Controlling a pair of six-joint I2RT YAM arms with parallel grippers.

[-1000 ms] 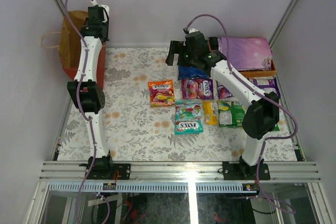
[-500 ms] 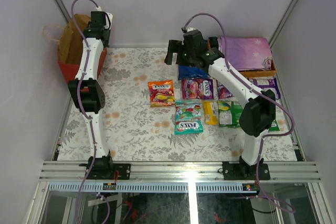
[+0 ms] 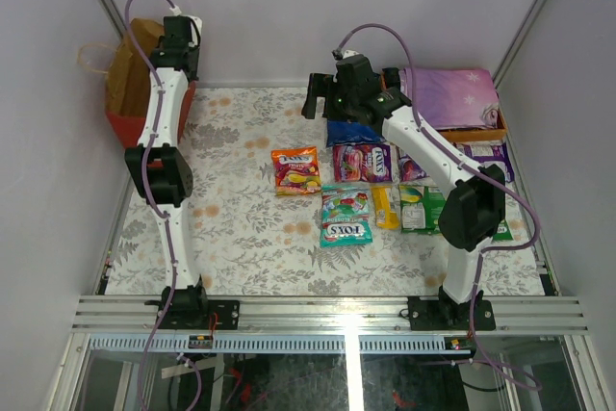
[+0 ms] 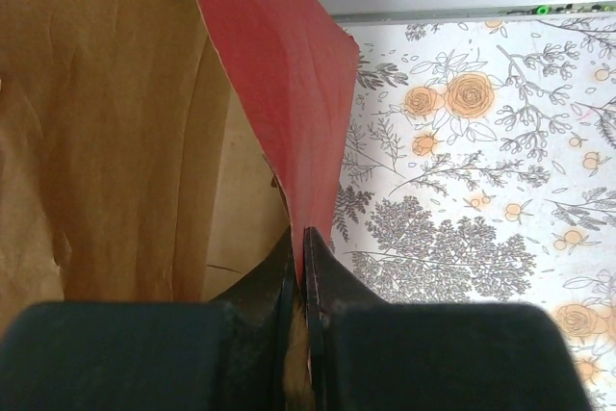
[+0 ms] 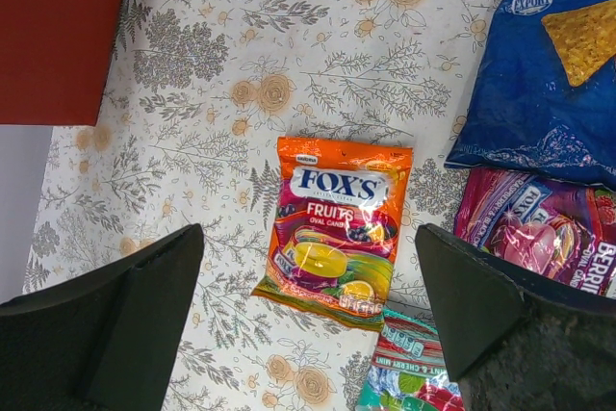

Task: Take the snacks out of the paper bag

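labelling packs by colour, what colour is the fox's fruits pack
Mainly orange: the Fox's Fruits pack shows best in the right wrist view.

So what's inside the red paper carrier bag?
Inside the red paper carrier bag only creased brown walls show, no packet. Its bottom is hidden behind the left gripper, shut on its wall.

The left hand (image 4: 301,247) is pinched shut on the paper bag (image 4: 284,64). Its two dark fingers (image 4: 271,278) press together over the lower edge of a red wall panel, which rises from them as a tall wedge. Left of that red panel is the bag's creased brown kraft inside. Right of the bag, the bench (image 4: 481,199) shows a white cover printed with grey leaves and orange roses. Beyond the bag, a pale rail (image 4: 462,2) runs along the bench's far edge, with a small green spot near its right end.
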